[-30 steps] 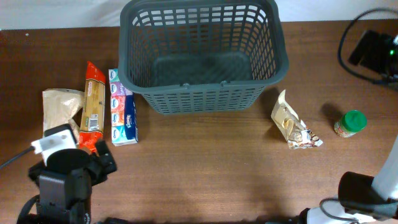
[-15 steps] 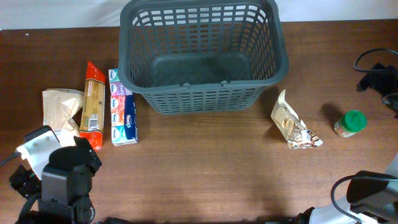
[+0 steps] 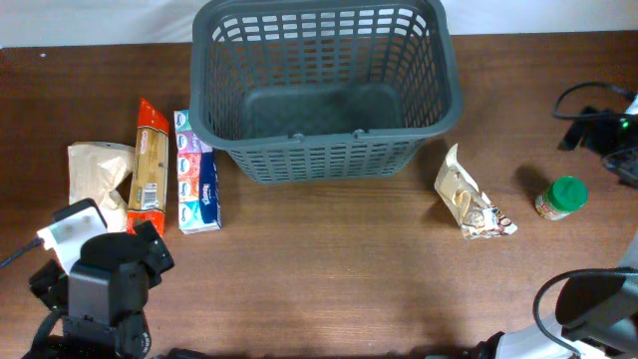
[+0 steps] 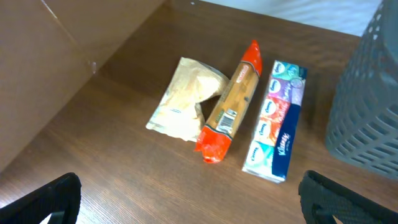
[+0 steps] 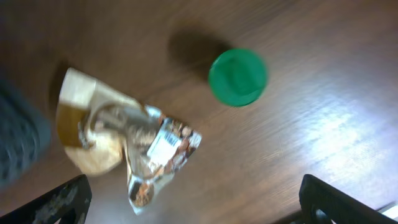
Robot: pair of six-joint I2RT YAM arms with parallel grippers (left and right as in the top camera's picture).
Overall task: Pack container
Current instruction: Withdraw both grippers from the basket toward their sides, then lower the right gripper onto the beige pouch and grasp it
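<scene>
The large dark grey slotted basket stands empty at the back middle of the table; its wall shows at the right of the left wrist view. My left gripper is open and empty, high over the table in front of a beige pouch, an orange pasta packet and a tissue pack. In the overhead view it is at the front left. My right gripper is open and empty, high above a green-lidded jar and a crumpled snack bag.
In the overhead view the pouch, pasta packet and tissue pack lie side by side left of the basket. The snack bag and jar are to its right. A dark cabled wrist part is at the right edge.
The left arm drew back toward the front left, then shifted slightly right. The dark wrist part at the right edge moved down toward the jar. The groceries and basket have not moved.
</scene>
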